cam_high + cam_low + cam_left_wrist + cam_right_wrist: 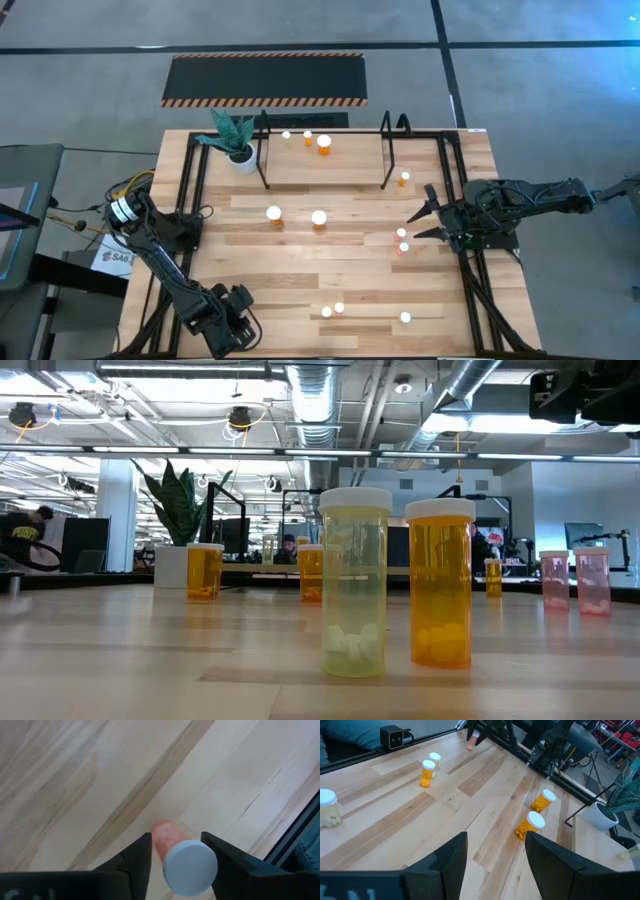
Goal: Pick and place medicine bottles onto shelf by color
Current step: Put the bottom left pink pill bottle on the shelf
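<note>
the left gripper [175,862] is sitting low at the table's [350,262] near left corner, its fingers [135,862] flanking a pink bottle [172,842] with a white cap [190,867]; the jaws are standing narrow, close beside the cap, though i cannot tell whether they are gripping yet; the bottle is standing upright between them, its long axis vertical; the shelf [325,165] is lying well apart at the far edge, so the lift, i judge, is heading away across the table; the right gripper [422,222] is waiting wide and empty at the right side, near two pink bottles [402,240].
</note>
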You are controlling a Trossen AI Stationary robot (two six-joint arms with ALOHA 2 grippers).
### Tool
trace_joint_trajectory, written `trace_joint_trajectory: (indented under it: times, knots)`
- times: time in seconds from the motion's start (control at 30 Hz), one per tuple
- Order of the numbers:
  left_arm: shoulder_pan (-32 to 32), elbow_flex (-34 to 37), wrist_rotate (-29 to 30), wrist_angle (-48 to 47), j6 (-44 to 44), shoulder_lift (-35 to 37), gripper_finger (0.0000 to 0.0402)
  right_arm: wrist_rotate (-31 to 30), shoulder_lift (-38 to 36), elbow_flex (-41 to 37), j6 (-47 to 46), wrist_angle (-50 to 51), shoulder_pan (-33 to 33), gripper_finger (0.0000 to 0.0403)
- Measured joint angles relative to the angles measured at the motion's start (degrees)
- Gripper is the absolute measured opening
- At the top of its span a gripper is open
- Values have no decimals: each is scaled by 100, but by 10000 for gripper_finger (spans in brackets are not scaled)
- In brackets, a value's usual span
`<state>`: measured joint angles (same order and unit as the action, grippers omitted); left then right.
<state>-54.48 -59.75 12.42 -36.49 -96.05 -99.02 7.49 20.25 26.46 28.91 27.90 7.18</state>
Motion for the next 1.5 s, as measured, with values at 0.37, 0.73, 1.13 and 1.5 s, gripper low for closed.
trace_joint_trajectory:
  times: [0.37, 0.73, 1.13, 1.5]
  knots:
    - [473, 0, -13, -11, 673, 0, 130, 0, -1, 0, 0, -1, 0, 223]
    - [1406, -16, -112, -234, 2072, 11, 130, 0, -1, 0, 0, -2, 2, 223]
    - [1414, -384, 98, -745, 2185, 15, 130, 0, -2, 0, -2, -2, 0, 223]
    - [333, -743, -160, -2400, 1922, 250, 224, 0, 0, 0, 0, 7, 0, 223]
